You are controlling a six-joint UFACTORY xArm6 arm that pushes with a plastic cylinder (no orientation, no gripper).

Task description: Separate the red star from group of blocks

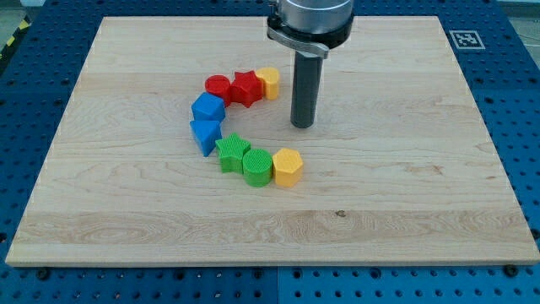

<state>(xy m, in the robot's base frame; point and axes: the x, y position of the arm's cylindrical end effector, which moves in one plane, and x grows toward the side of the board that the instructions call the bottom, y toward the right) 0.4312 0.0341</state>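
The red star [246, 88] sits in a curved chain of blocks, touching a red cylinder [218, 89] on its left and a small yellow block [269, 82] on its right. The chain runs on down through a blue block [207, 109], a blue triangular block [206, 134], a green star [231, 153], a green cylinder [258, 165] and a yellow hexagonal block [288, 166]. My tip [303, 125] rests on the board to the right of and slightly below the red star, a short gap from the yellow block, touching no block.
The wooden board [405, 194] lies on a blue perforated table [515, 101]. A black-and-white marker tag [466, 39] sits at the board's top right corner. The arm's grey body [310, 21] hangs over the board's top edge.
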